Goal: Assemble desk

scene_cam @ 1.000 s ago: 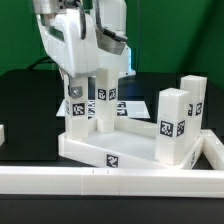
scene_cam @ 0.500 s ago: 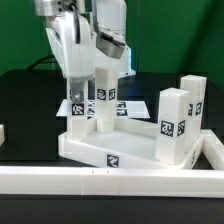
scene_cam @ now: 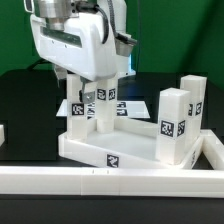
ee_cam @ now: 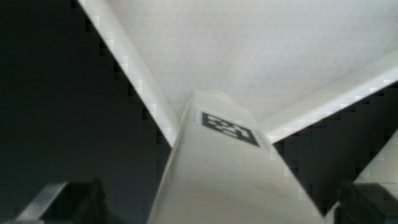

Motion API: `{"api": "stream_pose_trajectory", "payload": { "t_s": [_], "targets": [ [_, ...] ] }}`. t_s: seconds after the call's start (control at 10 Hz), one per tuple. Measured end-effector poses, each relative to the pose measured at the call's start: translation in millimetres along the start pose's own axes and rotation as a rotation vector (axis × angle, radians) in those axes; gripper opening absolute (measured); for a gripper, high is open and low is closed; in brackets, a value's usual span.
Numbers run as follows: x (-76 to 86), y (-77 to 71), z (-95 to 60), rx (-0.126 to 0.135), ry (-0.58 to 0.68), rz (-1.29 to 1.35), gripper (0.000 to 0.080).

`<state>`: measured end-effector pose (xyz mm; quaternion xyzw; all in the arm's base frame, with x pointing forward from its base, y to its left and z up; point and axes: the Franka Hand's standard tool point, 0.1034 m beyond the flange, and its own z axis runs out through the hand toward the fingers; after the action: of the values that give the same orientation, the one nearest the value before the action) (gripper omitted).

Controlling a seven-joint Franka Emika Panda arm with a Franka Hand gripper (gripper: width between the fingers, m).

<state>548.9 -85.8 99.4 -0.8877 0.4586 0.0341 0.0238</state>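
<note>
Tool [scene_cam: 83,92] sits low over the near-left leg [scene_cam: 78,108] as I see it in the exterior view, but the bulky white wrist housing covers most of the fingers; they are wide open and grip nothing. On my wrist view a square-section white leg [ee_cam: 228,170] runs up the middle with a black-and-white tag on its face, and two dark blurred finger shapes [ee_cam: 63,203] flank it at the frame's edge; they are not closed on it.

Everything of the desk is smooth matte white plastic. The tabletop [scene_cam: 110,152] is a shallow rectangular tray with a raised rim, lying on the black counter [scene_cam: 25,100]. Four upright legs stand in its corners: a second one [scene_cam: 108,100] just beside the first, a third [scene_cam: 172,125] at the exterior view's right, a fourth [scene_cam: 193,100] behind that.

A long white border rail [scene_cam: 110,180] crosses the foreground, hiding the tray's lower front edge. Green backdrop [scene_cam: 170,35] behind
</note>
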Motion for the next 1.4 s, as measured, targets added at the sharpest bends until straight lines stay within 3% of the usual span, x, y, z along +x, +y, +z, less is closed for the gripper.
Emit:
{"api": "stream_pose_trajectory", "payload": {
  "t_s": [0.1, 0.3, 0.5, 1.4],
  "targets": [
    [0.0, -0.1, -0.1, -0.002, 0.001, -0.053, 0.0648],
    [0.7, 0.1, -1.4, -0.046, 0.021, -0.255, 0.0648],
    [-1.0, -0.8, -1.2, -0.074, 0.027, -0.405, 0.0648],
    [-8.9, -8.8, 2.3, -0.099, 0.027, -1.059, 0.0626]
  ]
}}
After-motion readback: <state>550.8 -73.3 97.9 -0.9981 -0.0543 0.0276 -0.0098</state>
